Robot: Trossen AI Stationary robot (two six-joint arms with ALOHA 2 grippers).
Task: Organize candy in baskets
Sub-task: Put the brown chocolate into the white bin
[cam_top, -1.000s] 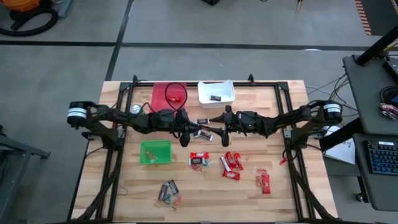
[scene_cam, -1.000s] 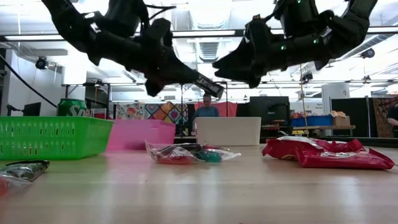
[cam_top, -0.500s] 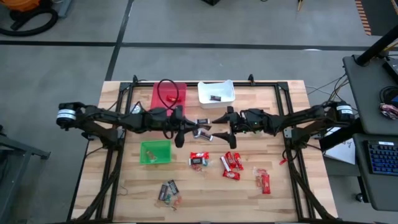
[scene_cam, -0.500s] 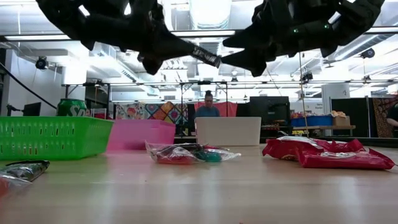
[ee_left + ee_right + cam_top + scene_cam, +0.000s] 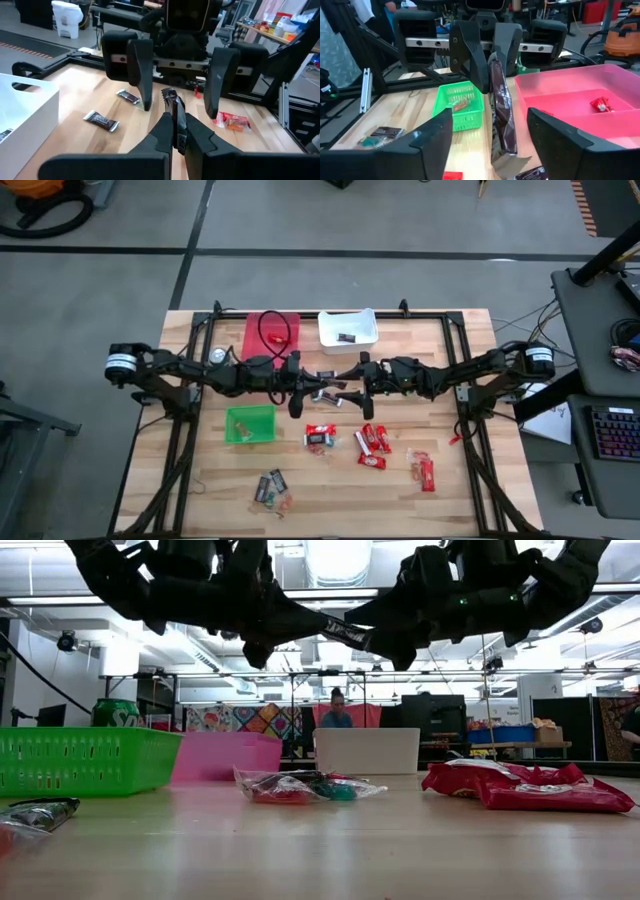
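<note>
Overhead, the left tool [image 5: 311, 388] leaves its pinched dark mini bar [image 5: 174, 116] in view.

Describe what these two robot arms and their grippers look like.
Both arms are dark, jointed, near-black, each with a silver-white cylindrical motor cap at its outer end. The left gripper and the right gripper have flat, dark, paddle-shaped fingers on a silver rail. A black cable loops over the left arm.

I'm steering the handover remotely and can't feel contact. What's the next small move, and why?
Probably close the right gripper on the dark candy bar. The left gripper is shut on one end of it in mid-air above the table, and the right gripper's open fingers already stand either side of its free end, so a grip there should let the left let go.
</note>
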